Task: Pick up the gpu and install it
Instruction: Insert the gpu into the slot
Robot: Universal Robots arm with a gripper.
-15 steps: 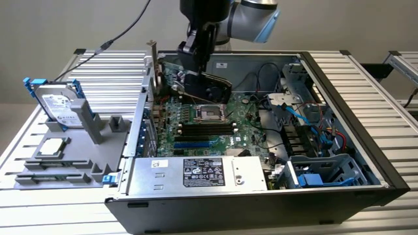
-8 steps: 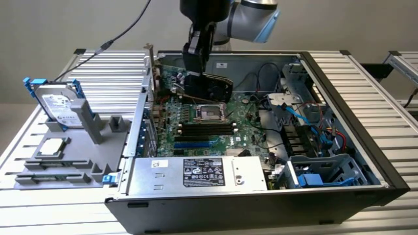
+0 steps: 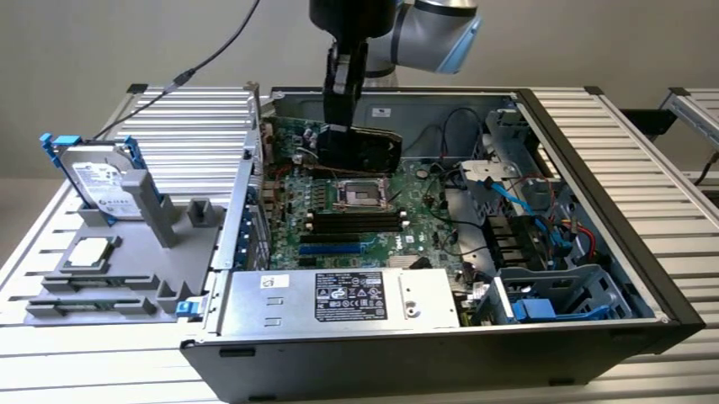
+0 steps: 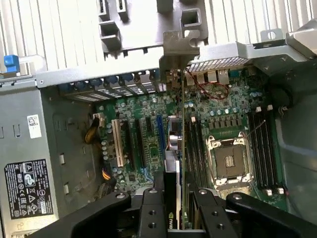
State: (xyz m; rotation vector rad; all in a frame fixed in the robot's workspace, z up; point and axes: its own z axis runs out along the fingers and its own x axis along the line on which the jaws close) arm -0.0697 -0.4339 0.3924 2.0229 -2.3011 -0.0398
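Wrist view, looking past the gripper [image 4: 179,213]: clenched on the gpu [image 4: 172,163], carried edge-on above the motherboard [image 4: 143,148], with the metal bracket [image 4: 181,47] at the end far from the gripper, close to the rear wall [image 4: 99,77] of the case. Not yet seated, by the look of it.

Could snag the bracket on the rear wall's lip if brought down slightly off line. Could set the card's lower edge beside a slot rather than into it, with expansion slots [image 4: 118,141] packed close on one side of the gripper. Could knock the memory slots [image 4: 262,144] or the open processor socket [image 4: 230,161] on the other side. Could catch the red wire [image 4: 198,87] just beside the bracket. Could twist in the grip if pressed down crooked.

Free room above the gripper only. Tight below and at the bracket end.
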